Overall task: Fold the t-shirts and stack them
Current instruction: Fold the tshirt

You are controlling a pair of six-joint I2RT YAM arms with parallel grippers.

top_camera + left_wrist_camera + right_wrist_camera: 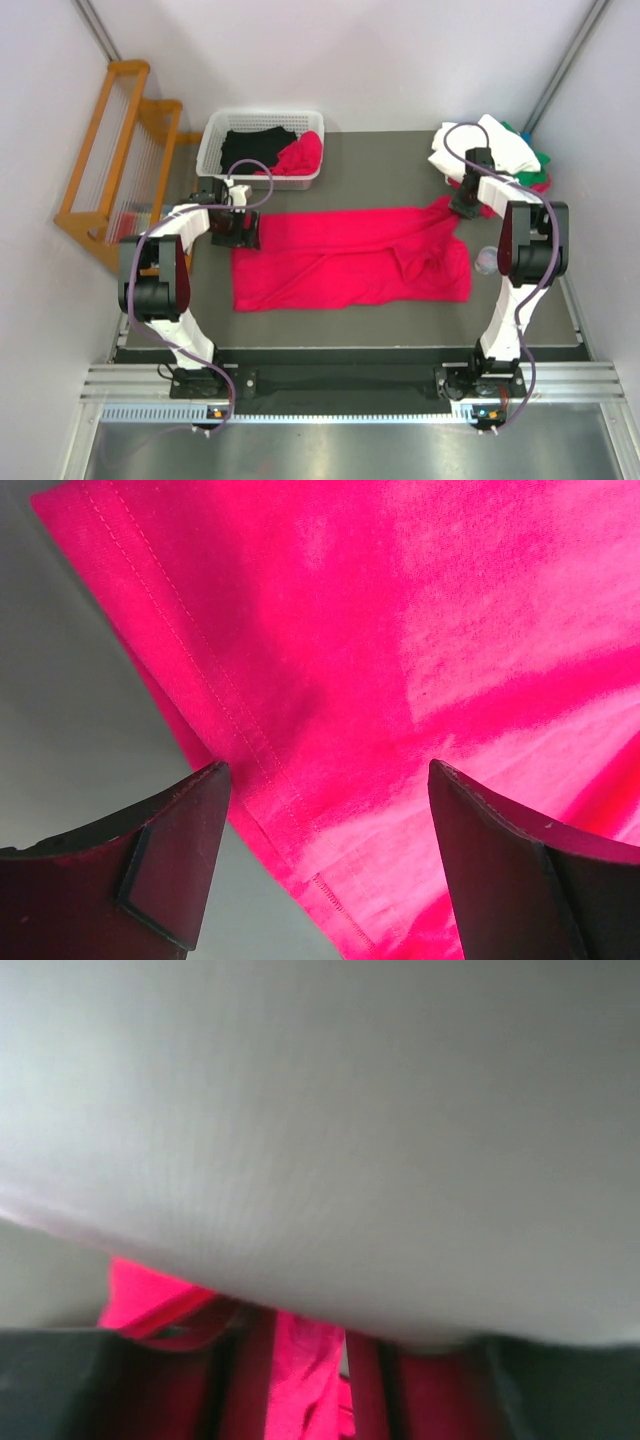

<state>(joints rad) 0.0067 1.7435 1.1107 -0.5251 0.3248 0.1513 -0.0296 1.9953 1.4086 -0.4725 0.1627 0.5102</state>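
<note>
A crimson-red t-shirt [350, 255] lies spread across the grey table, bunched at its right end. My left gripper [248, 230] hangs open over the shirt's upper left corner. In the left wrist view the gripper [328, 770] has its fingers wide apart, the hemmed edge of the red t-shirt [400, 630] below them. My right gripper [463, 205] is at the shirt's upper right corner. In the right wrist view that gripper [305, 1385] stands slightly open with a fold of red cloth [300, 1360] loose between its fingers. A white t-shirt [320, 1140] fills the rest of that view.
A pile of white [490, 150], green [535, 158] and red tees sits at the back right. A white lattice basket [213, 150] at the back left holds a black [255, 145] and a red garment [303, 155]. A small clear cup [487, 260] stands by the right arm. A wooden rack [120, 150] stands at the far left.
</note>
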